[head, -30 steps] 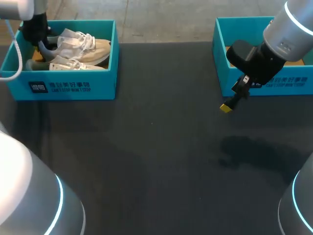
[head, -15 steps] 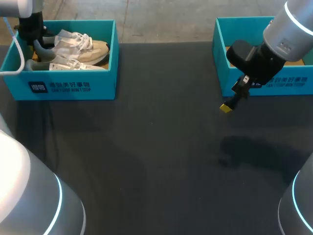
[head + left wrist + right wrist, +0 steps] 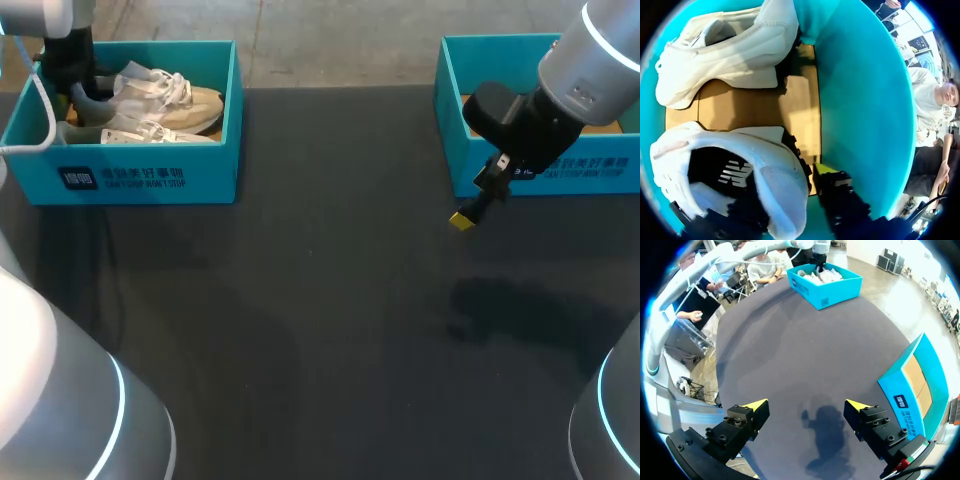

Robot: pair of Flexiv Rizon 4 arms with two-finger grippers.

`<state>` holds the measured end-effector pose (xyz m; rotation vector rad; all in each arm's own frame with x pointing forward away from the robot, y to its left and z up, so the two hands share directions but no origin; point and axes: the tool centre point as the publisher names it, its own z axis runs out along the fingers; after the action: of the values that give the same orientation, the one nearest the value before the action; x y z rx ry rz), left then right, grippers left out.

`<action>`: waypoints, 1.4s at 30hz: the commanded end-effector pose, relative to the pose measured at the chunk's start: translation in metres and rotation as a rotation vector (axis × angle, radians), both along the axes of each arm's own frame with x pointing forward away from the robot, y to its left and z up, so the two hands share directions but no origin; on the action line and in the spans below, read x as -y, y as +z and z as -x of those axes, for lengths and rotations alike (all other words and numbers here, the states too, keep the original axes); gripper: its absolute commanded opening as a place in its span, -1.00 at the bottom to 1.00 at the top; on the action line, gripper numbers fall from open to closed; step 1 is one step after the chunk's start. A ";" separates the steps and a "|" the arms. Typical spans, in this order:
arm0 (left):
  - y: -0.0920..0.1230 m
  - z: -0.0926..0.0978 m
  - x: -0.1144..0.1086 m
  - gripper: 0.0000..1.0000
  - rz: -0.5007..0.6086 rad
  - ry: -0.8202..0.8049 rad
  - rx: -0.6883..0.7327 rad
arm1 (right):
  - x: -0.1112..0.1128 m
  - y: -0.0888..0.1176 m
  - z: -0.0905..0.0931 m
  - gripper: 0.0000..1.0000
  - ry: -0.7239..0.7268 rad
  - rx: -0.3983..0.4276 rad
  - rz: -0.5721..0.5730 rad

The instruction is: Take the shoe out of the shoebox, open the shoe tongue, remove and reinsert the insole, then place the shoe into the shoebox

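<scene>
Two white sneakers lie in the left teal shoebox (image 3: pixel 140 175). My left gripper (image 3: pixel 70 85) reaches into the box's left end, at the grey heel of the back sneaker (image 3: pixel 170 95). In the left wrist view the left gripper (image 3: pixel 790 192) straddles that sneaker's (image 3: pixel 765 165) heel wall. One finger is inside the shoe opening; the yellow-tipped one (image 3: pixel 825 169) stands just outside, a little apart from the heel. The other sneaker (image 3: pixel 730 55) lies further ahead on the cardboard floor. My right gripper (image 3: pixel 462 220) hangs open and empty over the table, right of the middle.
A second teal shoebox (image 3: pixel 530 170) stands at the table's back right, behind my right arm, with a cardboard floor showing inside (image 3: pixel 917 380). The dark tabletop (image 3: pixel 320 320) stretches between the boxes. From the right gripper (image 3: pixel 807 405) the left shoebox (image 3: pixel 825 282) shows far across the table.
The left gripper's fingers have parted around the sneaker's heel, and the arm and shoe have shifted slightly toward the box's left end. The right arm has not moved.
</scene>
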<state>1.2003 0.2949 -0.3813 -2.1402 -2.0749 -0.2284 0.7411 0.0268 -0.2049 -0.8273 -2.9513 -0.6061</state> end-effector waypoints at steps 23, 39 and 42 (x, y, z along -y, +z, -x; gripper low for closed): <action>0.102 0.023 0.022 1.00 0.208 -0.035 0.017 | 0.000 0.000 -0.001 1.00 0.000 -0.002 0.001; 0.106 0.025 0.024 1.00 0.210 -0.037 0.014 | 0.000 0.000 -0.001 1.00 0.000 -0.002 0.001; 0.106 0.025 0.024 1.00 0.210 -0.037 0.014 | 0.000 0.000 -0.001 1.00 0.000 -0.002 0.001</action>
<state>1.1771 0.2714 -0.2762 -2.2998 -2.1547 -0.0245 0.7412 0.0268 -0.2049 -0.8272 -2.9513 -0.6061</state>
